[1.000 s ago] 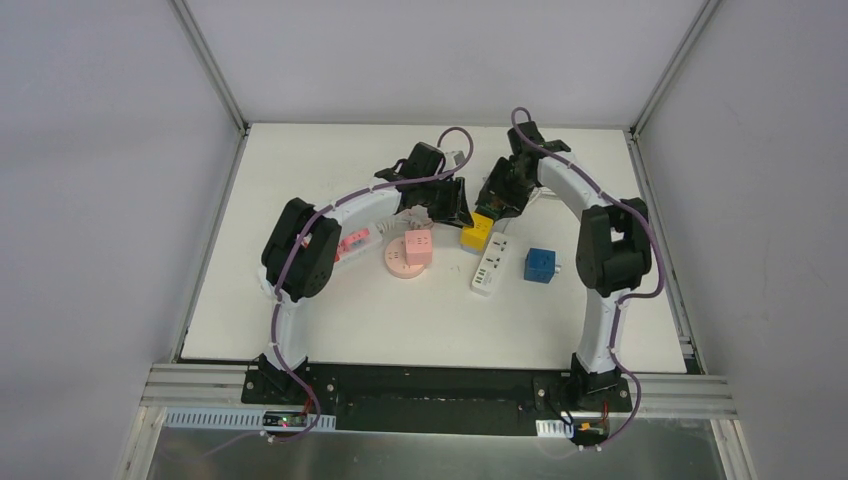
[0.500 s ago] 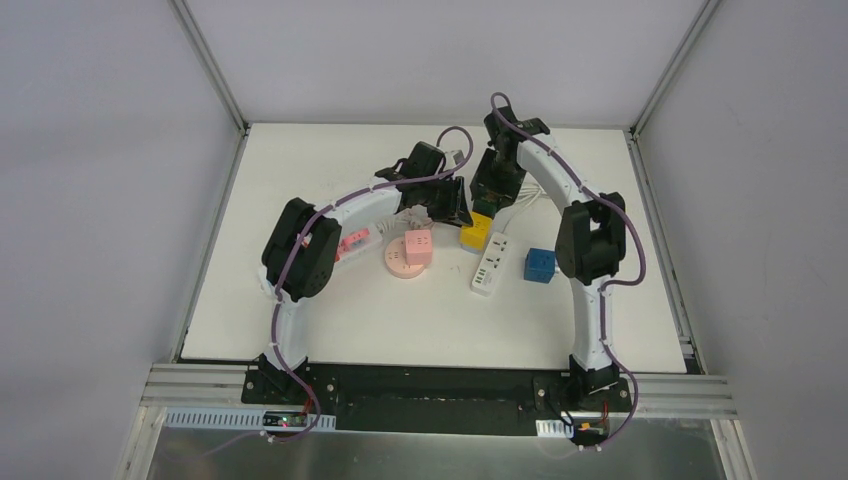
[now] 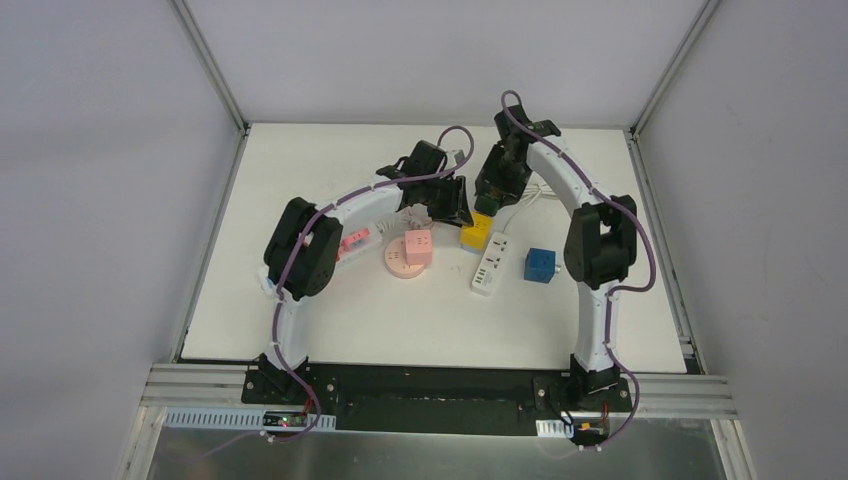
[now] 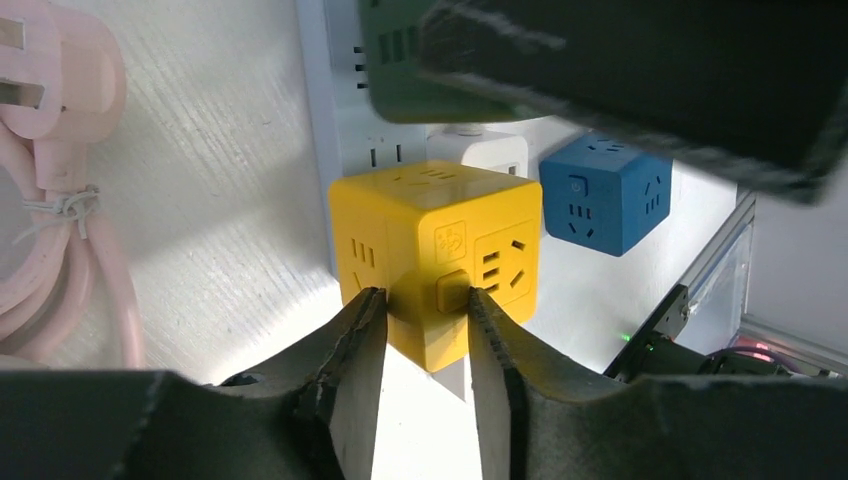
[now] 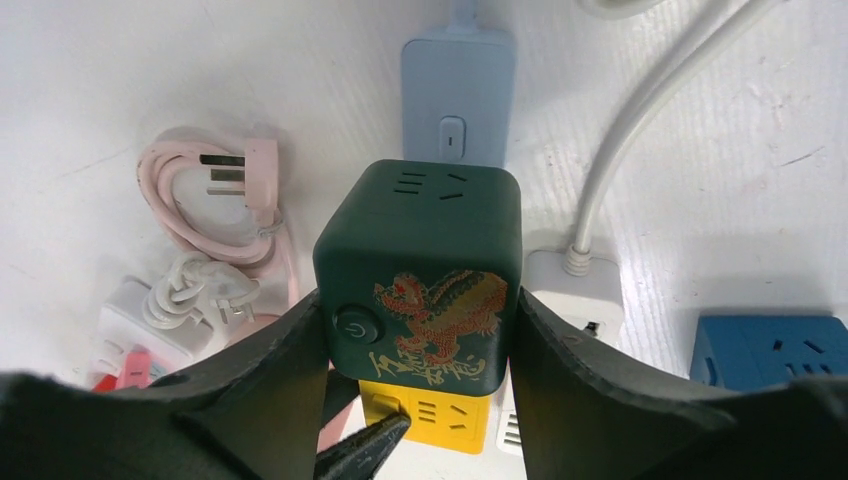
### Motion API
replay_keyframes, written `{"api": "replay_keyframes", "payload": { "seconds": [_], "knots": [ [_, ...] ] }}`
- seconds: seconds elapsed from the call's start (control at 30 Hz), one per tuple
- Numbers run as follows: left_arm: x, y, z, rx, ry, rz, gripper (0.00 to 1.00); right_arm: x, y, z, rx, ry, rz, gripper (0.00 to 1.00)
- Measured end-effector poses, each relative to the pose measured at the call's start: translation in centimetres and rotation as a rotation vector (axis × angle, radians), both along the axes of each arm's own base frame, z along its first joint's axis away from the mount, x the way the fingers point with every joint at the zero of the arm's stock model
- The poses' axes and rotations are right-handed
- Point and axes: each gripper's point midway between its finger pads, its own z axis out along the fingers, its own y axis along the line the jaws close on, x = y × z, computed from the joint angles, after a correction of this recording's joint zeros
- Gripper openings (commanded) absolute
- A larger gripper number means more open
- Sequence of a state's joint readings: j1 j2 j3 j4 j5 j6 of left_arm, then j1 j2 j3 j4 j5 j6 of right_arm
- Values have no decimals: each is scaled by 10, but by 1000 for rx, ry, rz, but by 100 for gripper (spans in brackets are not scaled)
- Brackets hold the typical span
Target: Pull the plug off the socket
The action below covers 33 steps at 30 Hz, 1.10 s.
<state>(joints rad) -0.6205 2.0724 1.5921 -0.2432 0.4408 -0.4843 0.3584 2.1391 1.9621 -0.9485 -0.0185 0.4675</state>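
A yellow cube socket (image 3: 476, 233) stands at the far end of a white power strip (image 3: 491, 266). My left gripper (image 4: 425, 295) is slightly open, its fingers just in front of the near corner of the yellow cube (image 4: 435, 255). My right gripper (image 5: 420, 300) is shut on a dark green cube plug (image 5: 420, 265) with a red-gold dragon print. It holds the plug just above and beyond the yellow cube (image 5: 440, 415). In the left wrist view the green cube (image 4: 420, 60) shows a gap to the yellow one.
A blue cube (image 3: 540, 265) lies right of the strip. A pink cube (image 3: 418, 246) sits on a round pink socket (image 3: 397, 268). A coiled pink cable with its plug (image 5: 215, 190), a light blue strip (image 5: 458, 95) and a white cable (image 5: 640, 110) lie further back.
My right arm has moved its wrist slightly up and back, keeping the green cube over the yellow cube. The left arm has stayed at the yellow cube.
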Motion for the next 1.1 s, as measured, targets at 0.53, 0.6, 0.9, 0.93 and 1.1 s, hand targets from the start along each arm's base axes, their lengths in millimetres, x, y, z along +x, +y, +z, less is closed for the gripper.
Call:
{"api": "replay_keyframes", "payload": {
  "seconds": [0.53,0.6,0.9,0.93,1.1],
  "knots": [
    [5,-4,2,13,30,-78,74,-13,-108,16,83,-88,-264,3],
    [4,-3,3,18,34,-86,75,-24,-116,-4,111,-33,-290,6],
    [-3,-6,9,-17,62,-121,90,-40,-126,-34,210,39,-340,37],
    [-3,-6,10,-20,64,-122,91,-40,-126,-34,218,36,-340,41],
    [-3,-6,11,-24,64,-124,94,-36,-132,-35,235,24,-358,75]
  ]
}}
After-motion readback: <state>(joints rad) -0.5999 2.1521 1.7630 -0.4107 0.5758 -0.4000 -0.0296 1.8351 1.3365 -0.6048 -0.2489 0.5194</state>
